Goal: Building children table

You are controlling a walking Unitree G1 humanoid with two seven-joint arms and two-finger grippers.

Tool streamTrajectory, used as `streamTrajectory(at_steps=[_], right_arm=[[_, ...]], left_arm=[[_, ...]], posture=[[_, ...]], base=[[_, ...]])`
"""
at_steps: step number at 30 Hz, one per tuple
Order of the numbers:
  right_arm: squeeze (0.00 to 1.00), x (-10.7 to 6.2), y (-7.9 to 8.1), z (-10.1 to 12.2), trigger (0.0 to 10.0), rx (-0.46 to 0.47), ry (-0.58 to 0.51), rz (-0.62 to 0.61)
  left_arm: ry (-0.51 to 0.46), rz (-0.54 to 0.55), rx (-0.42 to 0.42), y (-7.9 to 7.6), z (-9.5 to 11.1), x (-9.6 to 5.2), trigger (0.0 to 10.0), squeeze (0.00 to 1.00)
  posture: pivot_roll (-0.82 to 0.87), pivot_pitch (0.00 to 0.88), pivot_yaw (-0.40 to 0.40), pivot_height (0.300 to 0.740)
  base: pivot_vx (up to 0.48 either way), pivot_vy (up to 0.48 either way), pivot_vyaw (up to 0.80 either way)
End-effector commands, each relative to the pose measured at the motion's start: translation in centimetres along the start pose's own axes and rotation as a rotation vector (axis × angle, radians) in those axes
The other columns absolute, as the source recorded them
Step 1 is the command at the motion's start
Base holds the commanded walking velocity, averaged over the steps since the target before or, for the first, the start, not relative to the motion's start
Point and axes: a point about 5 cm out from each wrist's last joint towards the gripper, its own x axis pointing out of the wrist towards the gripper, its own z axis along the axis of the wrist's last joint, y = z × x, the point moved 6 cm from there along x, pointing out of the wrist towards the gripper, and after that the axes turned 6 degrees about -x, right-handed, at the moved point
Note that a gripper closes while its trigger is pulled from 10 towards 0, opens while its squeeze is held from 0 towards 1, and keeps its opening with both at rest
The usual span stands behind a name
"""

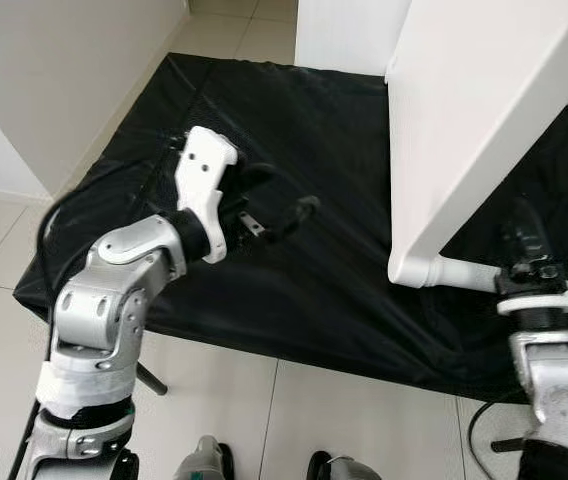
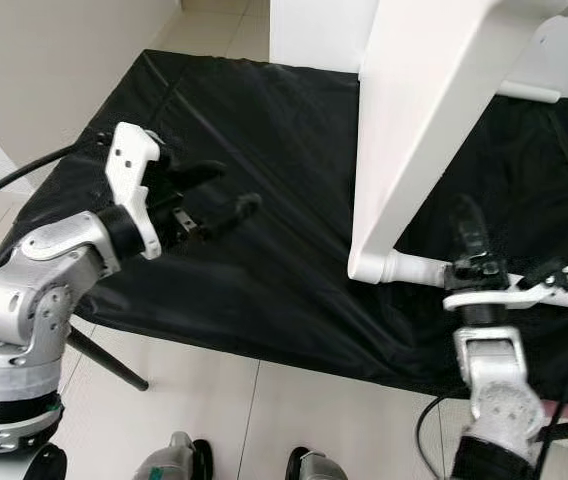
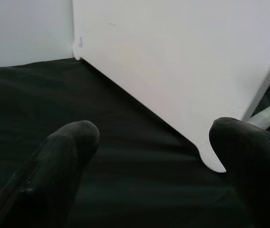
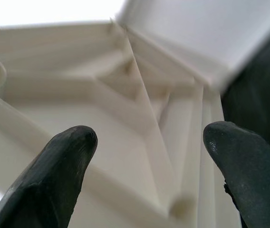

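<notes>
A white children's table stands tipped on its edge on the black cloth, its flat top facing my left. A white round leg sticks out from its lower near corner toward my right arm. My right gripper is above the middle of that leg, fingers pointing up and apart. Between them, the right wrist view looks onto the ribbed underside of the table. My left gripper hovers open over the cloth, left of the tabletop and aimed at it, with nothing between its fingers.
The cloth covers a low platform whose near edge runs in front of me, with a thin stand leg below. Pale tiled floor lies around it. A white wall is on the left and a white unit behind.
</notes>
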Motion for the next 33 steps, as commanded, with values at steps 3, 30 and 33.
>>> streamTrajectory(at_steps=[3, 30, 33], right_arm=[[0.00, 1.0, -0.7, 0.9, 10.0, -0.113, -0.028, -0.074], [0.00, 2.6, -2.6, -4.9, 10.0, -0.931, 0.116, -0.285], [0.00, 2.5, -2.7, -5.2, 10.0, -0.939, 0.124, -0.283]], left_arm=[[0.012, 0.069, 0.027, 1.1, -0.7, -0.5, 10.0, 0.00], [-0.014, 0.637, 0.016, 11.1, -4.5, -3.7, 10.0, 0.00], [-0.009, 0.650, 0.033, 11.2, -4.8, -3.7, 10.0, 0.00]], posture=[[0.04, 0.091, -0.036, 0.740], [0.03, 0.084, -0.054, 0.740], [0.03, 0.084, -0.054, 0.740]], base=[[0.000, 0.000, 0.00], [0.000, 0.000, 0.00], [0.000, 0.000, 0.00]])
